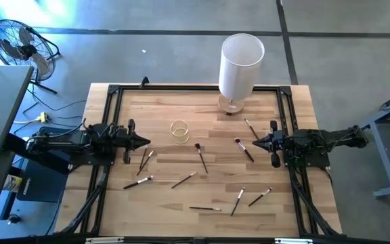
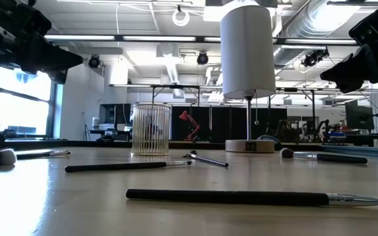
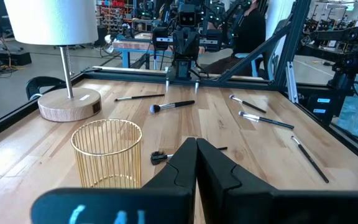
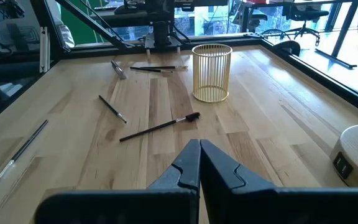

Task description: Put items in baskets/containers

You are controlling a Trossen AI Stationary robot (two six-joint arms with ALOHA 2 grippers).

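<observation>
Several thin makeup brushes lie flat and scattered on the wooden table, among them one just near of the cup, one by my right gripper and a pair by my left. The small round cup of thin gold wires stands upright left of centre, seen also in the left wrist view and the right wrist view. My left gripper hovers shut at the table's left, above the surface. My right gripper hovers shut at the right, facing it.
A tall white cylinder on a round wooden base stands at the far edge, right of the cup. A black frame borders the tabletop. More brushes lie toward the near edge. A fan stands on the floor, off the far left.
</observation>
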